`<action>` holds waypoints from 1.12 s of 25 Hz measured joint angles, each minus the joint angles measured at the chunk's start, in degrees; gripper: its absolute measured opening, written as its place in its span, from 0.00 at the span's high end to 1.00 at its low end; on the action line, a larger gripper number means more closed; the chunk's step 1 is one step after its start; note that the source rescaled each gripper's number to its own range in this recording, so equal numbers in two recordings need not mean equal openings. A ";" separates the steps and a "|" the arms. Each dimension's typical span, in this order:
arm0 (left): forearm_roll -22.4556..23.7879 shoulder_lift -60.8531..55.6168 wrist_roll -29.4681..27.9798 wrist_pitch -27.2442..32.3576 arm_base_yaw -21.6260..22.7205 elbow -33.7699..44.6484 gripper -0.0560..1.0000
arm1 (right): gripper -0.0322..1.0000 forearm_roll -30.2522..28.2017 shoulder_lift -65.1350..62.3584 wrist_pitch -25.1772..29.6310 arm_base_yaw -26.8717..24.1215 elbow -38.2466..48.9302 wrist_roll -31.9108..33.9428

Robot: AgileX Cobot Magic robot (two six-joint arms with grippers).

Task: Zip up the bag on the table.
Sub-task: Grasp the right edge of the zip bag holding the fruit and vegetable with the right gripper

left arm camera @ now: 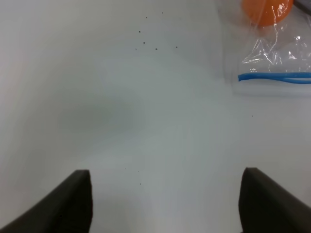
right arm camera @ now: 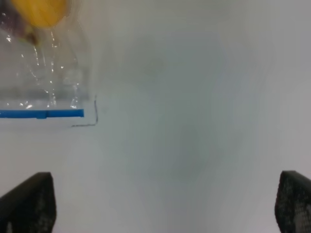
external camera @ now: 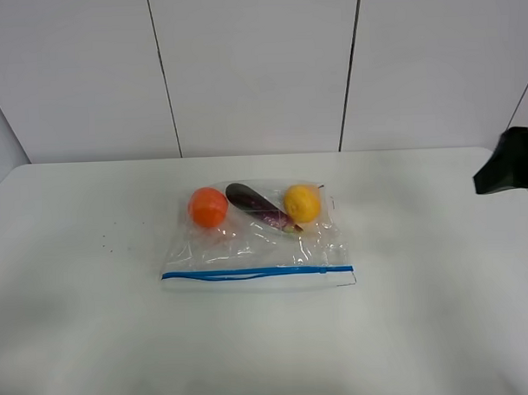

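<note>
We note the left gripper [left arm camera: 165, 206] first. Its fingers [left arm camera: 73, 204] are spread wide, with only bare table [left arm camera: 121, 111] between them. It hangs pointed more forward than down over the tabletop, touching nothing. The bag [left arm camera: 272, 53] lies ahead of the fingertips, off toward the other arm's side and well apart. We see one corner, the end of its blue zipper strip [left arm camera: 274, 76] and an orange fruit [left arm camera: 266, 10] inside.

The right gripper [right arm camera: 160, 206] is open the same way, fingers wide apart and grasping nothing. The bag's opposite corner is ahead of them and toward the left arm's side, with a yellow fruit [right arm camera: 41, 9] behind the strip.

In the high view the bag lies flat mid-table, and a dark eggplant [external camera: 263, 208] sits between the two fruits. Only a black part of the right arm [external camera: 506, 165] shows, at the table's edge.
</note>
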 joint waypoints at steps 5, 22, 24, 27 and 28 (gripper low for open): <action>0.00 0.00 0.00 0.00 0.00 0.00 0.09 | 0.00 7.56 20.01 -7.17 0.00 -1.31 -5.50; 0.00 0.00 0.00 0.00 0.00 0.00 0.09 | 0.00 49.63 47.00 -15.92 1.99 -1.37 -47.72; 0.00 0.00 0.00 0.00 0.00 0.00 0.09 | 0.00 50.06 49.01 -15.92 1.99 -1.37 -48.58; 0.00 0.00 0.00 0.00 0.00 0.00 0.09 | 0.00 51.46 52.29 -14.78 1.99 -1.37 -50.87; 0.00 0.00 0.00 0.00 0.00 0.00 0.09 | 0.00 52.62 53.30 -13.82 1.99 -1.38 -52.60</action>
